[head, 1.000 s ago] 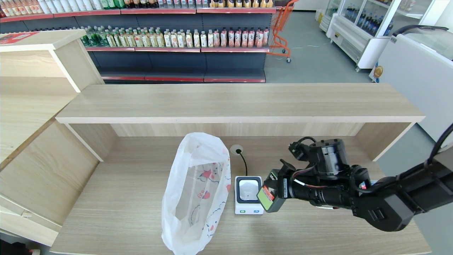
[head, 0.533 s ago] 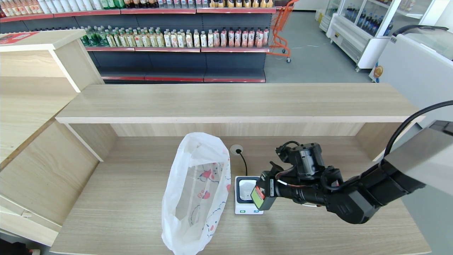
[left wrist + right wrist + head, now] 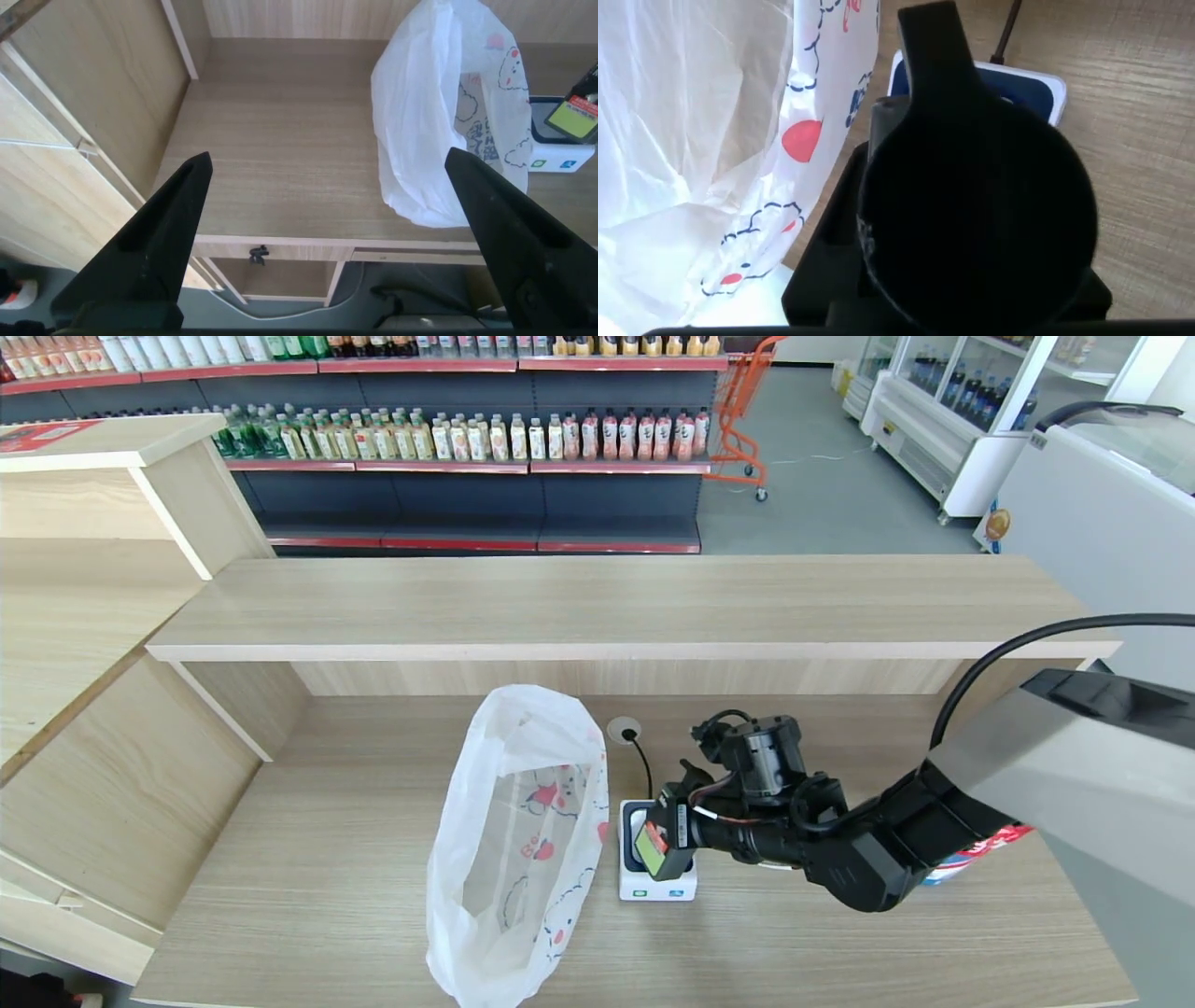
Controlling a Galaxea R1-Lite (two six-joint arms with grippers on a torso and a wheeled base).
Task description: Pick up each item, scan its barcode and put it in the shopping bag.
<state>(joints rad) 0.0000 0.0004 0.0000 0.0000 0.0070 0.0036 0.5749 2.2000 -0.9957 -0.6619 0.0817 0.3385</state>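
Your right claw (image 3: 667, 836) grips the green pack (image 3: 649, 849) at frame centre, low over the scanner (image 3: 658, 891), likely to show it the barcode; the bag (image 3: 518, 840) stands open just left, ready. Your left claw (image 3: 329, 163) hangs wide and empty above the desk (image 3: 327, 896)

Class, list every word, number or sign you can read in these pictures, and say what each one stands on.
No text here can be read.
Green item in the right claw: label print, too small.
Scanner: two small stickers, blurred.
Shopping bag: cartoon drawings, no legible words.
Red sign on the side counter: blurred.
Shelf bottles: labels too small.
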